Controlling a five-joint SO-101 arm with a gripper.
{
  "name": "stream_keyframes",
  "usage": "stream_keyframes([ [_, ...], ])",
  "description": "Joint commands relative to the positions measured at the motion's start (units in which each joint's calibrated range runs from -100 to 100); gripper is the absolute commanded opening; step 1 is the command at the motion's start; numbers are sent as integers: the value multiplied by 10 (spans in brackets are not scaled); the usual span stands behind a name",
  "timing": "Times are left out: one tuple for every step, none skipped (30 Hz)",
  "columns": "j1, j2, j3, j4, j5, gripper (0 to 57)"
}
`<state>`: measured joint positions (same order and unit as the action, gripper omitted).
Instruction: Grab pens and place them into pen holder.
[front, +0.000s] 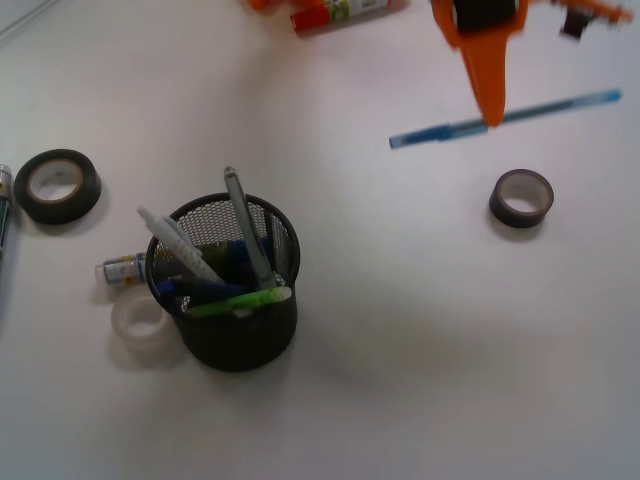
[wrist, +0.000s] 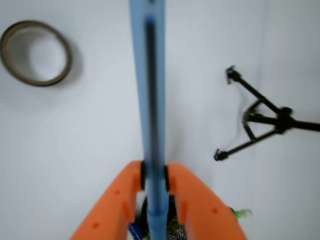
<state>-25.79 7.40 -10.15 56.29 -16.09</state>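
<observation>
Above the white table (front: 420, 330), the orange claw (front: 490, 118) pinches the light blue pen (front: 545, 113) tight.

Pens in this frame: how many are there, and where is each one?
5. Four stand in the black mesh pen holder: white pen, silver-grey pen, lime green pen and dark blue pen. The light blue pen is clamped in the gripper.

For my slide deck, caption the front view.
Orange gripper holds a light blue stick pen above the table; four pens already fill the black wire-mesh cup.
</observation>
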Motion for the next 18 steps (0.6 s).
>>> stream_keyframes([
  [47,-165,106,-93,-43,4],
  [59,-189,137,-116,-52,4],
  [71,-213,168,-141,-60,4],
  [82,-233,197,-167,-69,4],
  [103,-268,252,-223,-90,4],
  [114,-281,278,-258,-101,4],
  [122,-293,303,-293,-112,4],
  [130,-301,327,-331,-124,4],
  [138,-303,349,-371,-136,4],
  [145,-301,366,-412,-147,4],
  [157,-293,399,-500,-172,3],
  [163,-285,414,-546,-185,3],
  [169,-276,429,-595,-197,3],
  [175,-263,444,-647,-211,3],
  [183,-250,457,-701,-225,3],
  [192,-233,468,-757,-237,3],
  [201,-217,478,-809,-247,3],
  [210,-201,484,-852,-255,3],
])
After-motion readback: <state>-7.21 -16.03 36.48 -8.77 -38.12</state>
